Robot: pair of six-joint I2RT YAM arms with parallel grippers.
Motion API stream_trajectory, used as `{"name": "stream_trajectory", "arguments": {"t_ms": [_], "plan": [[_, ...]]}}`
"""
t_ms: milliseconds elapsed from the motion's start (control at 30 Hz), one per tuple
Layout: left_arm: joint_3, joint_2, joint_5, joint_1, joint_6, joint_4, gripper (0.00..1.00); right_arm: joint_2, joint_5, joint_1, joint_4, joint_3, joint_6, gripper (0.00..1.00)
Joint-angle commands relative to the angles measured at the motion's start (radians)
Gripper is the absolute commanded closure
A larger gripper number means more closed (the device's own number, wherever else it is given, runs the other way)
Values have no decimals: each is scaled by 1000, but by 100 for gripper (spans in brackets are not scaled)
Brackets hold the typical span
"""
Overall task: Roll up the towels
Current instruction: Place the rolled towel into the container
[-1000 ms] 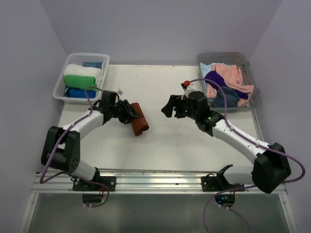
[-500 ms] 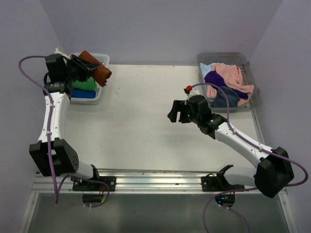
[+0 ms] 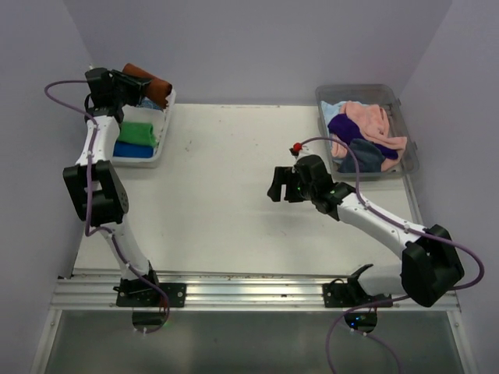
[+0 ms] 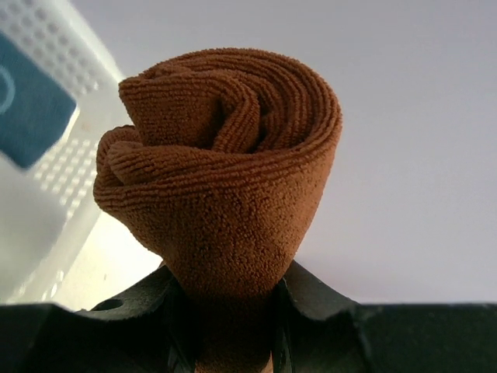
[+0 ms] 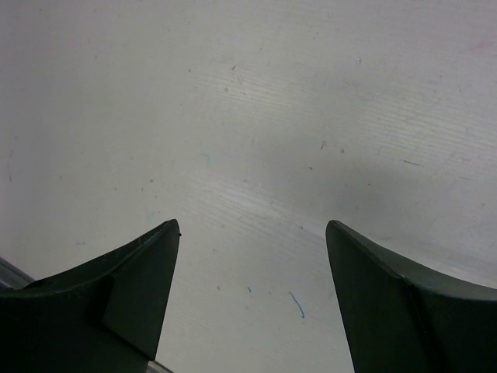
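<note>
the brown rolled towel [image 4: 221,179] is clamped between the jaws of the left gripper [image 3: 134,86] and is held in the air over the far end of the white bin [image 3: 165,125], at ten o'clock on the table [image 3: 226,226]. a green rolled towel [image 3: 139,132] and a blue rolled towel [image 3: 132,149] are seen lying in that bin. the right gripper [image 3: 278,184] is held just above the table near its middle, toward three o'clock, with jaws spread wide and only bare table seen between them. a pink towel [image 3: 366,121] and a purple towel [image 3: 345,125] are heaped unrolled in the clear bin [image 3: 410,167] at two o'clock.
</note>
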Motion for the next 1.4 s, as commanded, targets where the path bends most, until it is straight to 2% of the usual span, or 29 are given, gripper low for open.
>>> {"name": "stream_trajectory", "arguments": {"t_ms": [0, 133, 200, 367, 667, 900, 1033, 1067, 1100, 1367], "plan": [[183, 121, -41, 19, -64, 131, 77, 37, -43, 0, -7, 39, 17, 20], [437, 308, -56, 22, -98, 99, 77, 86, -60, 0, -19, 71, 15, 20], [499, 382, -76, 28, -121, 97, 78, 112, -66, -1, -30, 91, 14, 20], [513, 452, -154, 36, -130, 132, 78, 160, -64, -1, -45, 126, 3, 20], [619, 612, -170, 40, -164, 131, 78, 227, -84, -1, -50, 171, -8, 20], [532, 609, -162, 42, -182, 129, 77, 232, -75, -4, -64, 186, -17, 20], [524, 604, -170, 40, -179, 100, 65, 230, -77, -6, -67, 188, -19, 20], [523, 604, -168, 42, -182, 97, 57, 230, -78, -6, -64, 186, -16, 20], [524, 604, -168, 41, -182, 97, 54, 230, -78, -6, -65, 186, -17, 20], [493, 577, -157, 42, -187, 68, 39, 215, -72, -6, -62, 175, -14, 21]]}}
